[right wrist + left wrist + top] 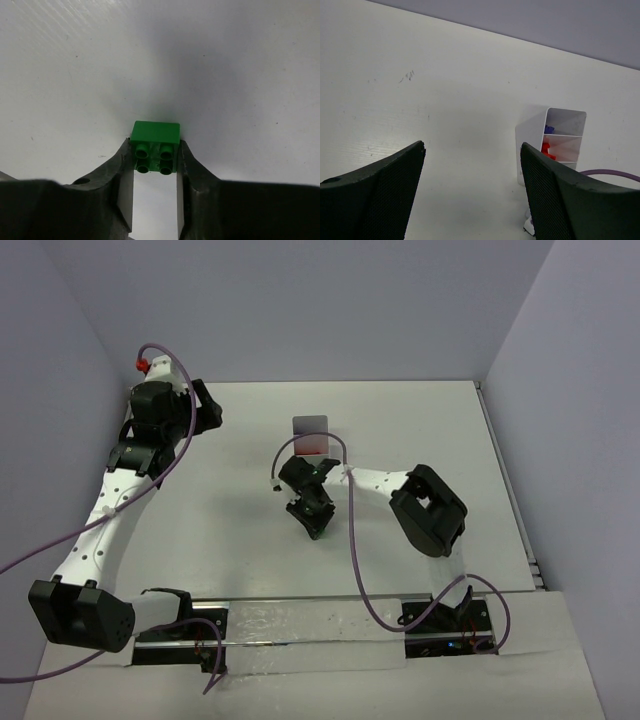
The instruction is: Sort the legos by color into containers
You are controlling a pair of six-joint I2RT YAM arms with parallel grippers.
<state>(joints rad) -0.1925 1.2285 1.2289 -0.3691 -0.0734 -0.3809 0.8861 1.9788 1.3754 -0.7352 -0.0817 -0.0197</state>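
A small green lego [155, 134] with four studs facing the camera sits between my right gripper's [155, 152] fingers, both pads pressing its sides, just over the white table. In the top view the right gripper [316, 520] points down near the table's middle, a little in front of the white tray of containers [312, 424]. The tray [530, 140] shows its compartments in the left wrist view, with red legos [547, 150] in the middle one and a dark blue one [549, 129] in the far one. My left gripper [472, 147] is open and empty, far left [205, 408].
Purple cables [352, 540] loop from both arms. A white cable connector [529, 226] hangs on the right gripper's cable. Grey walls close the table at the back and both sides. The right arm's elbow [430, 510] stands right of the tray.
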